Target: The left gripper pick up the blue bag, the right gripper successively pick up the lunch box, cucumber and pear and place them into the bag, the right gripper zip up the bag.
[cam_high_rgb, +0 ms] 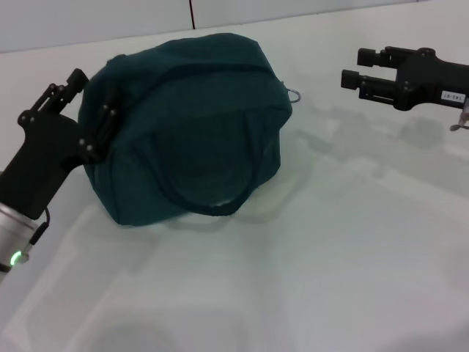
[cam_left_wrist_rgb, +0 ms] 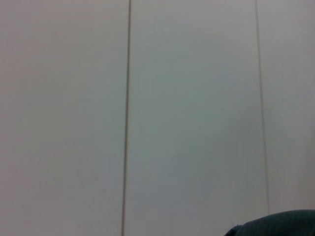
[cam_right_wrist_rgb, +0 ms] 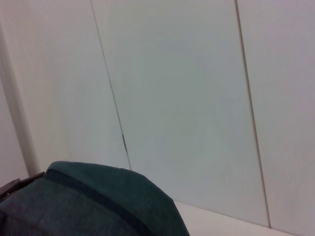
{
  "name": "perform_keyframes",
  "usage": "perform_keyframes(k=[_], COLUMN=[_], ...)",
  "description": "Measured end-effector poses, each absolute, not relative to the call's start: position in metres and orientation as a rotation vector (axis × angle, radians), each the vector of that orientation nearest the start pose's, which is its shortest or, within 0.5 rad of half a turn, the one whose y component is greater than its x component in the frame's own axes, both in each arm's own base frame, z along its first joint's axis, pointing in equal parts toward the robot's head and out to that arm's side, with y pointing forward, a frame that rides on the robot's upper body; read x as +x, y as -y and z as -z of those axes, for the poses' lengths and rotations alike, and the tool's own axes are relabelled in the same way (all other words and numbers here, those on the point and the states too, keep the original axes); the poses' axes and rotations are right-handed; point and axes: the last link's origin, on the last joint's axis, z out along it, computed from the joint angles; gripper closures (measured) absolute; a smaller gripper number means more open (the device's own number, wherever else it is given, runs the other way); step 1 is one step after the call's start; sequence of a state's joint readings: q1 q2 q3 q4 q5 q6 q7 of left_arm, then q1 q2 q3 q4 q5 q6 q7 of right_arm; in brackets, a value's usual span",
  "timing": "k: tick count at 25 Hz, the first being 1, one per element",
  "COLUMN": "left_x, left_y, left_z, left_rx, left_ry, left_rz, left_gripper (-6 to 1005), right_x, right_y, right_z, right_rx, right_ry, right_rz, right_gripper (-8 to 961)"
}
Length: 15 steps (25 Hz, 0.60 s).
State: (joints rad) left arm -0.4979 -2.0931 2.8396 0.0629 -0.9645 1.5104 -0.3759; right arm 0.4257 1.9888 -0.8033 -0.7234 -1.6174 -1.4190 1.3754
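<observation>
While the blue bag point(cam_high_rgb: 187, 125) sits zipped on the white table point(cam_high_rgb: 330, 257) in the head view, the left gripper point(cam_high_rgb: 91, 110) is open beside its left end, holding nothing, and the right gripper point(cam_high_rgb: 352, 78) hovers apart, fingers spread, empty. Both wrist views show only wall panels point(cam_left_wrist_rgb: 192, 113) and the bag's edge.

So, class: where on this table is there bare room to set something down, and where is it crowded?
Bare table runs in front of the blue bag, and between the bag and the right gripper. It is crowded at the bag's left end, where the left gripper is open beside it.
</observation>
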Motion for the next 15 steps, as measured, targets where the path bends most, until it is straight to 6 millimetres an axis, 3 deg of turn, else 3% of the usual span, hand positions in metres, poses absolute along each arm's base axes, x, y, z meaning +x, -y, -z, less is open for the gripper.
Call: perform_keyframes(k=[3, 8, 15], left_x=[-0.263, -0.264, -0.265], left_y=[-0.298, -0.292, -0.285], left_z=[0.039, 0.031, 0.027], left_rx=[-1.960, -1.928, -1.999], left_ry=[0.307, 0.311, 0.307], left_rz=[1.128, 1.190, 1.233], left_gripper=[584, 380, 353], right_x=[0.272, 0.264, 0.242], right_y=[-0.354, -0.359, -0.362], right_z=[-0.064, -0.062, -0.059], right_rx=[-2.397, -2.405, -2.472], right_ry=[-0.554, -0.528, -0.453], right_rz=[-0.833, -0.848, -0.927], right_gripper=[376, 373, 375])
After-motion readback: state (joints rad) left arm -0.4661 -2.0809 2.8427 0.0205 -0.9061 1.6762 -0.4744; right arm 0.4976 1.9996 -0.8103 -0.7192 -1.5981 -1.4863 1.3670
